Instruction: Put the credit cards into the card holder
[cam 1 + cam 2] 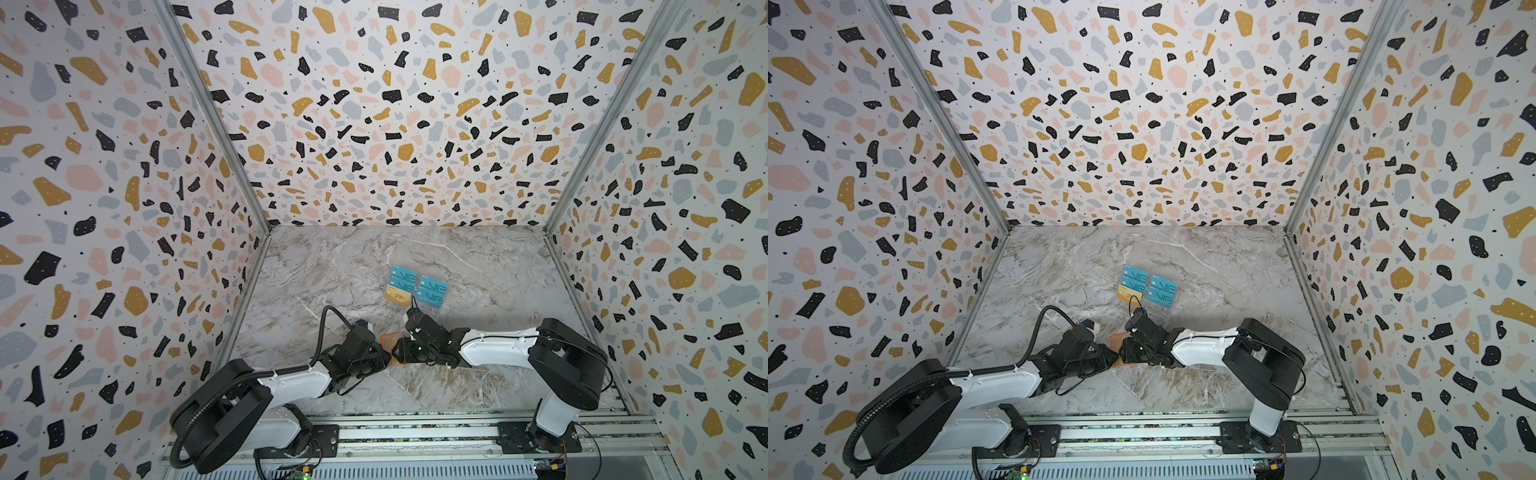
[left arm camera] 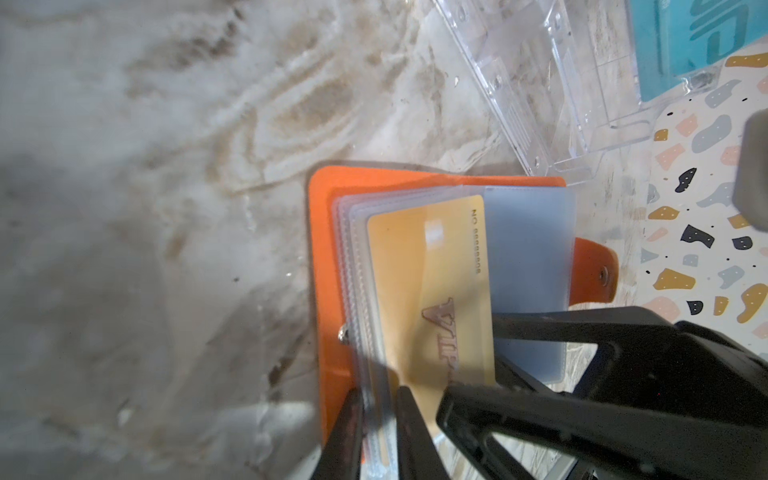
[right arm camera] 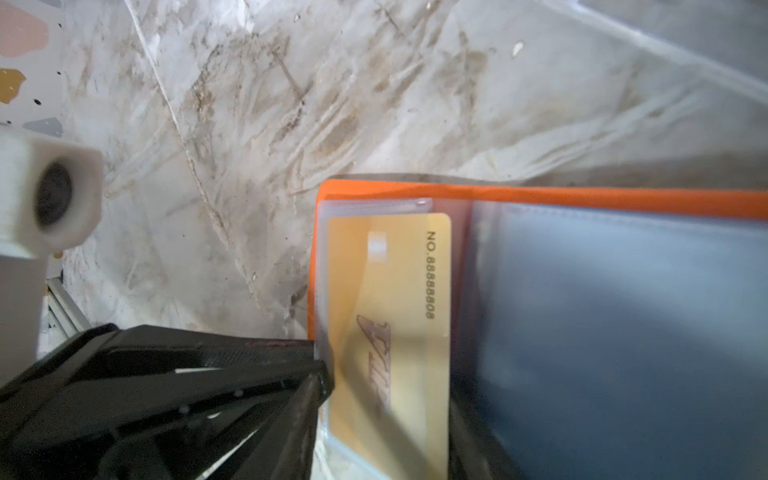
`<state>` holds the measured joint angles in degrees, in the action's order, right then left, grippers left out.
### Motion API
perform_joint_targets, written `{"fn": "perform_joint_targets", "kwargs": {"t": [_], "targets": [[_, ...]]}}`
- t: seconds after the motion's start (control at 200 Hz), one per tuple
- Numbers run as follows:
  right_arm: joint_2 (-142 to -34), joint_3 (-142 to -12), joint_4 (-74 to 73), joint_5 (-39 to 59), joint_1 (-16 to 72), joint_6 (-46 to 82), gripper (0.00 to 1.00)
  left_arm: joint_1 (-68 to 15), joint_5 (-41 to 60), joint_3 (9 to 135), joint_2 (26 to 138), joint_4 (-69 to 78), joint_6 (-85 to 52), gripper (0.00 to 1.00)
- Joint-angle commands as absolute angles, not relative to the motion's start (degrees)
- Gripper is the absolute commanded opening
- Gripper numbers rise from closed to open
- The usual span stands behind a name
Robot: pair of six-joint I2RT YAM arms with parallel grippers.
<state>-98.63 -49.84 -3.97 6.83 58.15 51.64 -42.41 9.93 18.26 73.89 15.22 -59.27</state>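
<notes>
Although one gold card (image 2: pixel 428 270) was found lying in the front clear sleeve of the card holder (image 2: pixel 324 249), the task was judged to be at an early stage. Whether that card was pushed fully home could not be told.

**Item:** card holder.

**Location:** It was laid open and flat on the marble table (image 1: pixel 478 270), towards the front edge and between the two grippers, as shown in both top views.

**Description:** An orange leather-like cover was recorded, with a snap-button tab (image 2: pixel 598 270) projecting from one edge. A fanned stack of clear sleeves was noted on one side of the spine and a bluish sleeve (image 2: pixel 528 249) on the other.

**Contents:** A single gold card was noted, marked with a printed number and VIP lettering. No other sleeve was seen to be filled.

**Tools:**
- The left gripper (image 2: pixel 378 399) was pressed together on one edge of the cover and its sleeve stack, so the holder was pinned in place.
- The right gripper (image 2: pixel 473 361) was held with its jaws parted astride the end of the gold card, beside the spine. No grip on the card was evident.

**Outstanding:** Several teal cards (image 1: pixel 432 286) and a second gold card (image 1: pixel 398 296) were noted on the clear stand (image 2: pixel 540 104), set just beyond the holder towards the back wall. All of these were judged as yet to be sleeved.
</notes>
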Motion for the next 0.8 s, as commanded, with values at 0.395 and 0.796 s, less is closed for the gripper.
{"fn": "perform_joint_targets", "kwargs": {"t": [0.395,0.796], "targets": [[-94.4,-53.7,9.6,3.6,57.8,42.4,0.54,-42.7,6.4,22.7,73.5,7.7,-55.1,0.20],[-97.6,-54.1,5.9,9.3,55.4,40.0,0.54,-41.8,8.2,24.4,76.0,8.3,-54.5,0.21]]}}
